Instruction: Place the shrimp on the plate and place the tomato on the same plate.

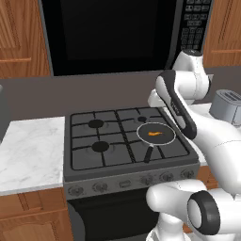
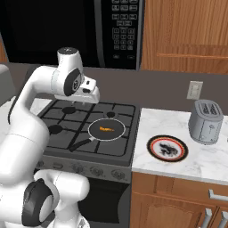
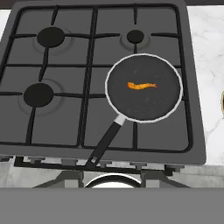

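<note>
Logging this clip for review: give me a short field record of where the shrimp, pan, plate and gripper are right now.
shrimp: lying in the pan, not yet on the plate
pan: on the stove's front right burner, handle toward the front edge
plate: on the marble counter right of the stove, nothing on it
toaster: behind the plate, to its right
gripper: high above the stove, holding nothing; jaw state unclear

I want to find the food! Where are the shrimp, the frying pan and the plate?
shrimp (image 3: 141, 85): hand view, middle of its orange body.
frying pan (image 3: 131, 105): hand view, bare dark bottom.
plate (image 2: 152, 143): right base view, red-orange rim, left side.
</note>
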